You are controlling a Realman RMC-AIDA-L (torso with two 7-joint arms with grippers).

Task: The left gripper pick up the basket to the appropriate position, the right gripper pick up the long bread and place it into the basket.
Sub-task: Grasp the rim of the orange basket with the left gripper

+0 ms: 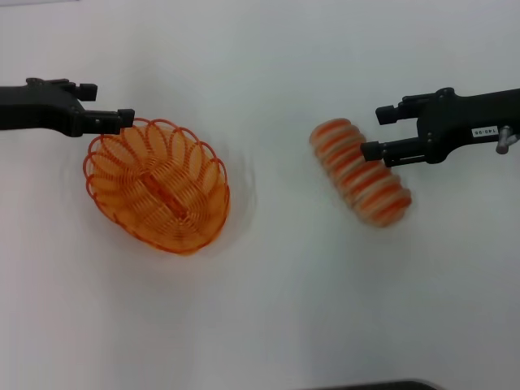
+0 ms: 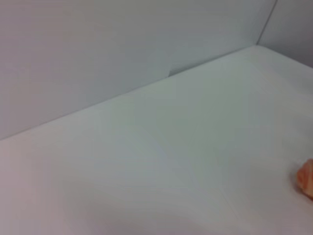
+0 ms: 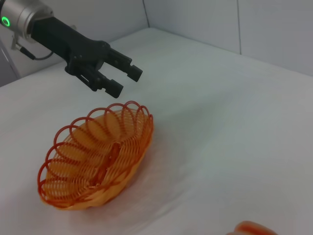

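The orange wire basket (image 1: 158, 187) rests on the white table at the left; it also shows in the right wrist view (image 3: 98, 156). My left gripper (image 1: 110, 103) hovers open by the basket's far left rim, and the right wrist view shows this left gripper (image 3: 126, 82) above the rim without touching it. The striped long bread (image 1: 360, 172) lies at the right, looking smeared. My right gripper (image 1: 375, 132) is open over the bread's far side; one finger overlaps the loaf and the other is past it. Only slivers of the bread appear in the wrist views (image 2: 305, 178) (image 3: 252, 228).
The white table (image 1: 268, 309) spreads around both objects, with a bare gap between basket and bread. Pale walls (image 2: 98, 49) rise behind the table. A dark edge (image 1: 374, 385) shows at the table's near side.
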